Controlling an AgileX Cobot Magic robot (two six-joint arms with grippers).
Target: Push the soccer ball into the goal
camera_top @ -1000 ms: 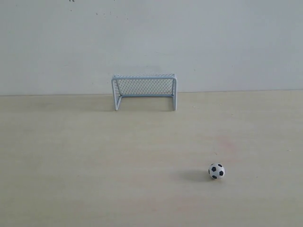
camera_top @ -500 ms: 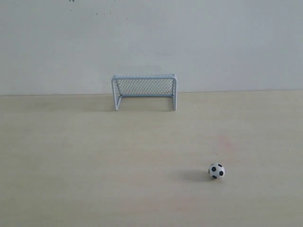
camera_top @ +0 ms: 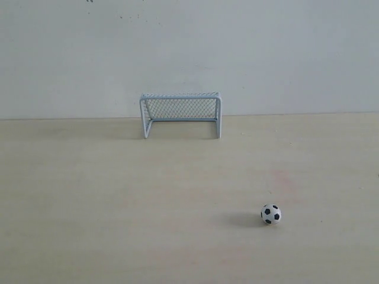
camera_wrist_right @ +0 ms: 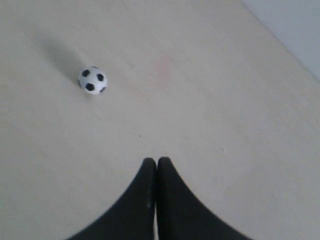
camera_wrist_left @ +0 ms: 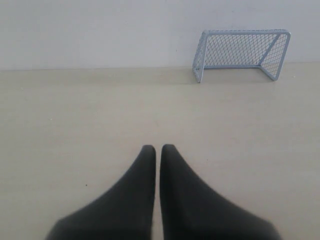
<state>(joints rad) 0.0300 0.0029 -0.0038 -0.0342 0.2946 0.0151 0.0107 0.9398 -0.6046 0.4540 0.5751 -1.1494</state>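
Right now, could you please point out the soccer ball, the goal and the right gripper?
soccer ball (camera_top: 271,214), exterior view, ball's centre.
goal (camera_top: 180,110), exterior view, netting's middle.
right gripper (camera_wrist_right: 157,160), right wrist view, between fingertips.

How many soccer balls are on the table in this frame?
1. The soccer ball lies on the table toward the right front of the exterior view, apart from the goal by the back wall. The right wrist view shows that same ball; none seems hidden.
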